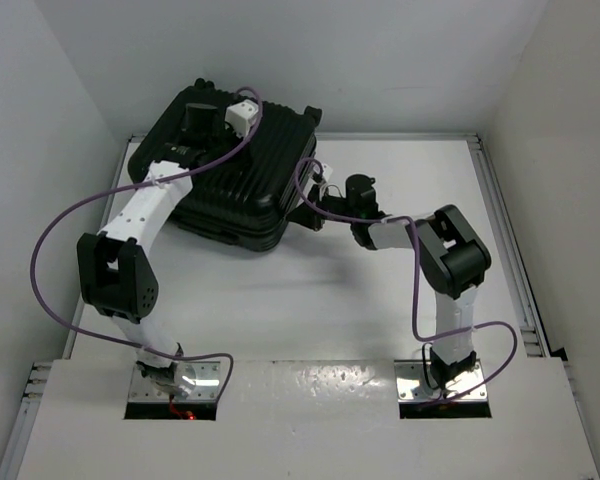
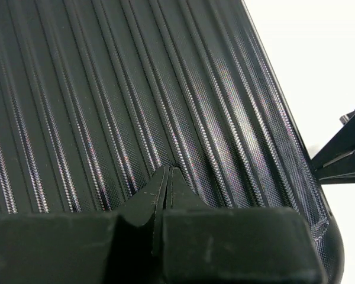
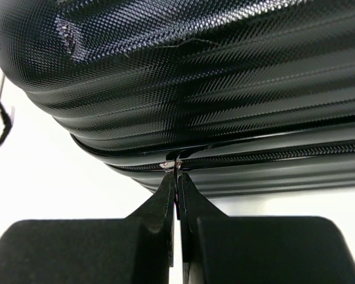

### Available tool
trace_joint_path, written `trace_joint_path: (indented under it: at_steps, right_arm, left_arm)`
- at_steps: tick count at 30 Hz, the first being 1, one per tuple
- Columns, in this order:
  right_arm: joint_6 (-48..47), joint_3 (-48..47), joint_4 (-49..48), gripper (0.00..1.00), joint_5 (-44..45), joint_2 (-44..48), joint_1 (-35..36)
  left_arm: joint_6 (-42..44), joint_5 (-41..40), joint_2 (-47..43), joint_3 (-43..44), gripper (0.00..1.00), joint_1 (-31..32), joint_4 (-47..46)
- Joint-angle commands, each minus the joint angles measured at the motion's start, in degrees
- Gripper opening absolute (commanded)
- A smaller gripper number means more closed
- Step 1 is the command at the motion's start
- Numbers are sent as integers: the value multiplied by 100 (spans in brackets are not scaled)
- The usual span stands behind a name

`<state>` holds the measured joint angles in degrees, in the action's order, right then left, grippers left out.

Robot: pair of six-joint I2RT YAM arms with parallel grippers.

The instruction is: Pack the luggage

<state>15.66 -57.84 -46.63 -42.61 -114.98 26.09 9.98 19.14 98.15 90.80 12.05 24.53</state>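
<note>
Your luggage (image 1: 230, 180) lies flat and closed at the far left corner of the counter (image 1: 310, 300), close to the back and left walls. Its ribbed shell looks stiff, slick and probably heavy, with nothing to pinch, so press on it or work the seam. Your left hand (image 2: 168, 171) is closed, tips down on the lid's ribs. Your right hand (image 3: 176, 168) appears pinched on the zipper pull (image 3: 165, 165) at the side seam. Open room lies nearer and to the right.

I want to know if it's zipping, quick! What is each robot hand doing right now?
Left hand: closed, empty, tips on the luggage shell.
Right hand: closed on what looks like the zipper pull.
</note>
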Motion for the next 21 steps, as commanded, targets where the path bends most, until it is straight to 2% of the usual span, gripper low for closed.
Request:
trace_joint_path:
  at_steps: [1,9,21]
  right_arm:
    - [-98,-368,-505,0,780,11,-288]
    - [-125,-877,-181,0,1438,-349,-876]
    - [-256,-3469,-48,0,2142,-2326,-1299]
  left_arm:
    - [-49,-753,205,-159,3,-89,755]
    - [267,-1350,547,-537,0,-256,1097]
    - [654,-1580,1004,-599,0,-362,1317]
